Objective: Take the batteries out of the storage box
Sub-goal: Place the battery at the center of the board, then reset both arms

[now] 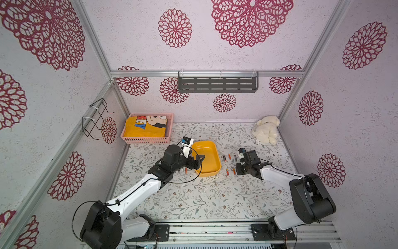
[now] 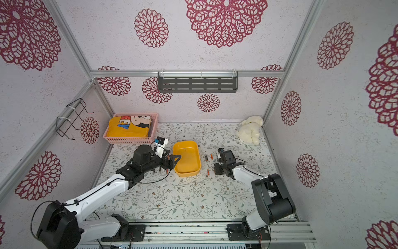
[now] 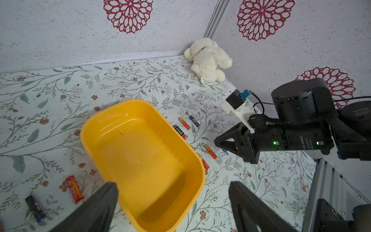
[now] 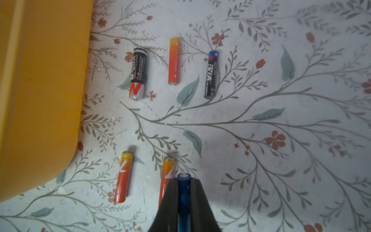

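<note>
Right wrist: gripper [image 4: 183, 181] pinches seemingly smooth cylindrical battery [image 4: 183, 191].

In both top views a pink lattice basket [image 1: 146, 140] sits left of centre against the back wall, holding a folded yellow cloth [image 1: 143, 130] printed with a cartoon figure. A white plush toy [image 1: 266, 129] lies in the far corner, right of centre. A slotted grey shelf [image 1: 217, 84] hangs on the back wall above them, and a black wire rack [image 1: 95, 118] on the left wall. The counter [image 1: 204, 198] has a leaf-and-flower print.
</note>
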Robot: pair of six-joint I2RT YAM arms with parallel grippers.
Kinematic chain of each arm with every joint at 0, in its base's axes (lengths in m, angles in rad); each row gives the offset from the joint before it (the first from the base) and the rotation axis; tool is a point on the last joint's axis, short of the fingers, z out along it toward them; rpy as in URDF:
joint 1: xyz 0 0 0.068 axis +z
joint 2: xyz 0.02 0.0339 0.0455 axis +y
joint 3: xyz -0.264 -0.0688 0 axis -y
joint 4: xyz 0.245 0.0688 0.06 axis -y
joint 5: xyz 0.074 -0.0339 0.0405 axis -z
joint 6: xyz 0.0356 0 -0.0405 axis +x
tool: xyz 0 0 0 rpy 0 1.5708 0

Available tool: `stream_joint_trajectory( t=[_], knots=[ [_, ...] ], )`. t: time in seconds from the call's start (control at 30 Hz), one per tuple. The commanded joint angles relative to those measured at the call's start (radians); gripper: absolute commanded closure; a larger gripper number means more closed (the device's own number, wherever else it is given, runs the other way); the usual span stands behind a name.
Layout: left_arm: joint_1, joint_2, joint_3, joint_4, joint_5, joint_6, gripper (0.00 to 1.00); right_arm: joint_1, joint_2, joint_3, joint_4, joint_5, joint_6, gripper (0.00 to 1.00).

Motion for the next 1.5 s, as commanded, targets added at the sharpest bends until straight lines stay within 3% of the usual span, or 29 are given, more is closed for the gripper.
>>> stream_joint_trajectory(
  t=[0.0, 0.2, 0.33, 0.47, 0.6, 0.77, 0.83, 0.93, 1.03, 1.1, 1.17, 1.23, 1.4, 1.47],
  knots=[
    [0.0, -0.03, -0.031, 0.059, -0.086, 0.012, 0.06, -0.017, 0.016, -0.006, 0.064, 0.04, 0.023, 1.0],
    [0.03, -0.186, -0.149, 0.113, -0.346, 0.024, 0.01, -0.033, 0.061, 0.003, 0.051, 0.011, 0.027, 1.0],
    [0.093, -0.308, -0.231, 0.1, -0.609, -0.004, 0.03, -0.04, 0.073, 0.002, 0.047, 0.007, 0.036, 0.98],
    [0.206, -0.371, -0.278, 0.001, -0.892, -0.096, 0.02, -0.042, 0.068, 0.0, 0.046, 0.001, 0.043, 0.66],
    [0.288, -0.366, -0.283, -0.095, -1.043, -0.131, 0.03, -0.043, 0.032, 0.015, 0.032, 0.002, 0.043, 0.51],
    [0.306, -0.288, -0.365, 0.088, -1.203, -0.01, 0.03, -0.053, -0.095, 0.089, -0.03, 0.012, 0.03, 0.37],
    [0.328, -0.248, -0.435, 0.272, -1.186, 0.084, 0.03, -0.058, -0.163, 0.085, 0.013, 0.057, 0.002, 0.29],
    [0.384, -0.179, -0.538, 0.523, -1.106, 0.131, 0.03, -0.063, -0.271, -0.045, 0.228, 0.253, -0.07, 0.2],
    [0.469, -0.135, -0.549, 0.596, -0.893, 0.145, 0.03, -0.094, -0.357, -0.265, 0.572, 0.448, -0.146, 0.18],
    [0.543, -0.086, -0.56, 0.703, -0.697, 0.143, 0.03, -0.129, -0.383, -0.415, 0.832, 0.514, -0.197, 0.17],
    [0.606, -0.01, -0.534, 0.763, -0.584, 0.12, 0.03, -0.185, -0.341, -0.528, 1.051, 0.518, -0.206, 0.16],
    [0.633, 0.053, -0.516, 0.818, -0.515, 0.125, 0.03, -0.235, -0.272, -0.536, 1.082, 0.485, -0.177, 0.15],
    [0.657, 0.335, -0.52, 1.147, -0.463, 0.15, 0.03, -0.27, -0.154, -0.492, 1.161, 0.371, -0.188, 0.15],
    [0.658, 0.306, -0.528, 1.113, -0.447, 0.144, 0.03, -0.291, -0.115, -0.497, 1.245, 0.309, -0.158, 0.14]
  ],
)
